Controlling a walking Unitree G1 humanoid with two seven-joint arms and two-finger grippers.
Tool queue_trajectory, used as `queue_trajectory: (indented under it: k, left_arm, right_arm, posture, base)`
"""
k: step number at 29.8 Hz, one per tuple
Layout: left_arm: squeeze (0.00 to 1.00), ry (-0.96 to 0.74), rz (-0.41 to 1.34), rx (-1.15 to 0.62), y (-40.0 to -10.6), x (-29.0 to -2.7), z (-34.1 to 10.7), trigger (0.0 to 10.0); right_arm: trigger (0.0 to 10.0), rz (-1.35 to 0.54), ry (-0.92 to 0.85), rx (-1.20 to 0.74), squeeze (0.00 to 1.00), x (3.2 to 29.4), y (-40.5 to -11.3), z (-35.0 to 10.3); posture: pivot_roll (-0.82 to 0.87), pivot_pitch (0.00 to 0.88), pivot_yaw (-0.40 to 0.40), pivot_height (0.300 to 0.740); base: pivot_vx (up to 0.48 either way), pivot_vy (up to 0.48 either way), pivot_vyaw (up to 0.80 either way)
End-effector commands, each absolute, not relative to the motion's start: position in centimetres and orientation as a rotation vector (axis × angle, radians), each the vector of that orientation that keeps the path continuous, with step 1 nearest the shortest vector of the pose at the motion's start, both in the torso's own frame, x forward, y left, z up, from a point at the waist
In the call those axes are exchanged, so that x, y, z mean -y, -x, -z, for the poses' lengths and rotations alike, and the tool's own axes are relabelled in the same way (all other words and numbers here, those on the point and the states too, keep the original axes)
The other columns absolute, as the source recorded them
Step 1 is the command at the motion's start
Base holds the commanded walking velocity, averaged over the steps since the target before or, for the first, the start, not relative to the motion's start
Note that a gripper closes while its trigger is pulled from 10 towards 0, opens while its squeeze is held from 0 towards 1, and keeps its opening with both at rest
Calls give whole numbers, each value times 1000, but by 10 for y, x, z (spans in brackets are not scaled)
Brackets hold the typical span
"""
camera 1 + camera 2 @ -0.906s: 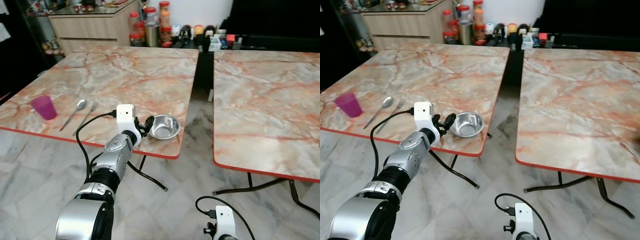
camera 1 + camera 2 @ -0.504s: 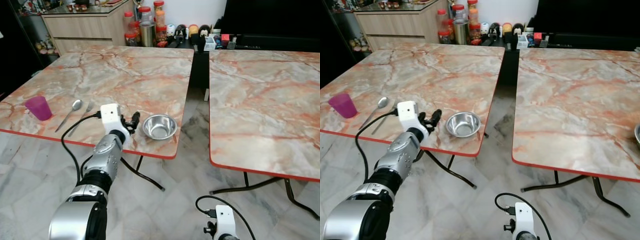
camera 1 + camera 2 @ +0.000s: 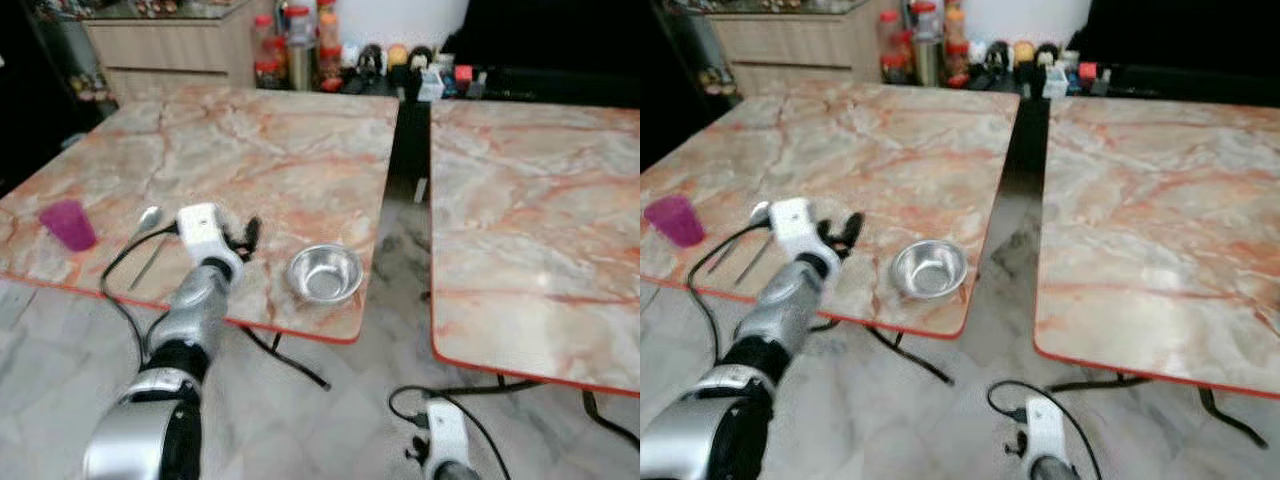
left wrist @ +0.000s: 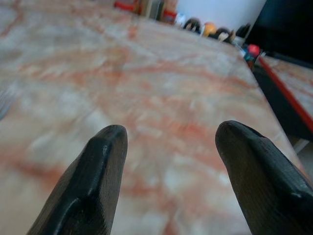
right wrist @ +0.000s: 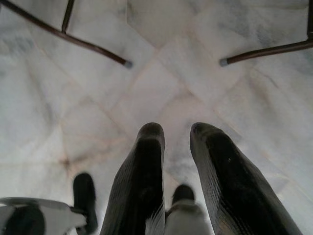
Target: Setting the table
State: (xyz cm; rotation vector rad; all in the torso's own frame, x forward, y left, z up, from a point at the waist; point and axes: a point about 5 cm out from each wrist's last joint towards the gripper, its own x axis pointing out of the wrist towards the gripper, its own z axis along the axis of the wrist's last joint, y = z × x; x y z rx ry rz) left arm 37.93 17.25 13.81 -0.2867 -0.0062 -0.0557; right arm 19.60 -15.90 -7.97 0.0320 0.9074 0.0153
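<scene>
— Looking at the left hand (image 3: 247, 232): where does it sit, and is it carrying anything?

— It hovers low over the left tabletop (image 3: 290, 150), fingers (image 4: 100, 161) spread apart and empty. The steel bowl (image 3: 325, 273) stands just beside it, toward the gap between the two tabletops, near the front edge and not touching the hand

— And the rest of the setting?

— A spoon (image 3: 148, 217) and what seems to be a fork (image 3: 150, 262) lie together on the hand's other side, though blur makes the fork hard to be sure of. A purple cup (image 3: 67, 223) stands further out near the corner

— How would the bowl handle?

— Probably light and stiff, thin metal with a smooth, slippery wall. I'd take it at the rim, one finger inside and one outside, since the round body would likely slide out of a squeeze across it. It may skate on the polished marble if nudged

— The right hand (image 5: 171, 147)?

— Hanging idle over the floor (image 5: 58, 98), fingers slightly parted, holding nothing
</scene>
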Motion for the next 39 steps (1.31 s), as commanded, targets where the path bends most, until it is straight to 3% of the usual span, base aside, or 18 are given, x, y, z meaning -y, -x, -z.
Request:
queue_trajectory:
  k: [1, 8, 26, 35, 39]
  left_arm:
    - [0, 301, 86, 29, -379, -162, -141, 10000]
    - [0, 305, 78, 29, -377, -166, -139, 10000]
    - [0, 287, 117, 5, -376, -173, -138, 10000]
    - [0, 288, 118, 46, -372, -170, -141, 10000]
    - [0, 293, 113, 55, -371, -171, -142, 10000]
  right_arm:
    - [10000, 11, -27, -926, 0, 169, -192, 82]
    - [10000, 2, -29, -930, 0, 167, -191, 82]
    - [10000, -4, -42, -924, 0, 165, -192, 82]
    - [10000, 16, -136, -890, 0, 164, -195, 79]
    - [10000, 26, -137, -874, 0, 165, -197, 78]
  posture:
    - [17, 0, 24, 720]
    - [20, 0, 22, 693]
    - [22, 0, 28, 577]
    - [24, 0, 32, 577]
    - [31, 0, 34, 602]
  base:
    - [0, 0, 0]
    - [0, 0, 0]
    - [0, 0, 0]
    - [218, 0, 0]
    - [368, 0, 0]
